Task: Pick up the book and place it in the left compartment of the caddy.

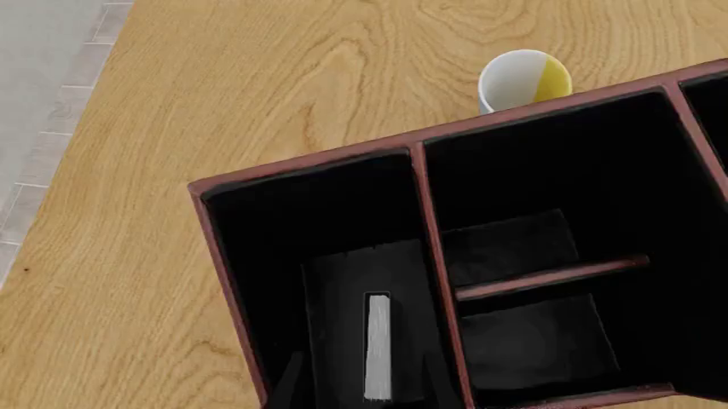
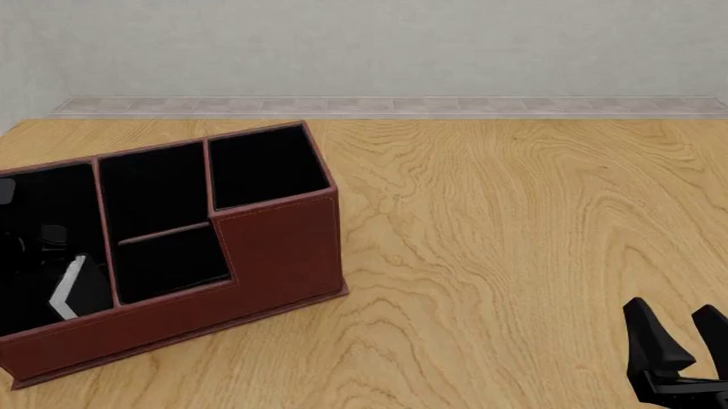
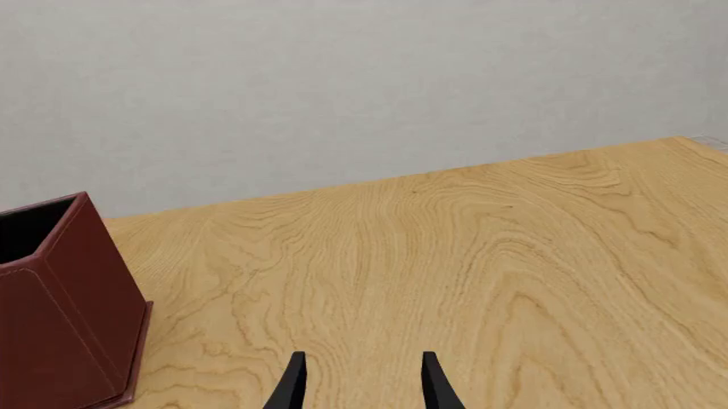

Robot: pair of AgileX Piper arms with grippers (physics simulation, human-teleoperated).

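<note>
From the left wrist camera you look straight down into the dark red-brown leather-like caddy (image 1: 424, 153) with its black lining. Your left pincer (image 1: 361, 383) sits low inside the widest section, the left compartment (image 1: 307, 230); its two dark fingers (image 1: 286, 383) stand either side of the small thin black book (image 1: 379, 345), whose white page edge faces the camera. Whether the fingers press the covers or stand just clear of them cannot be told. Beyond the caddy's far wall a white cup with a yellow patch (image 1: 523, 78) stands on the light wooden tabletop (image 1: 228, 102).

On the front camera the caddy stands at the tabletop's left side, and the book's white edge shows tilted inside the left compartment at the low end. The left pincer shows in part at the left edge. Your right pincer (image 2: 680, 336) sits at the lower right corner, well apart from the caddy.

Through the right wrist camera, the right pincer's fingers are spread apart with nothing between them, above bare wood, and the caddy's tall end shows at the edge.
</note>
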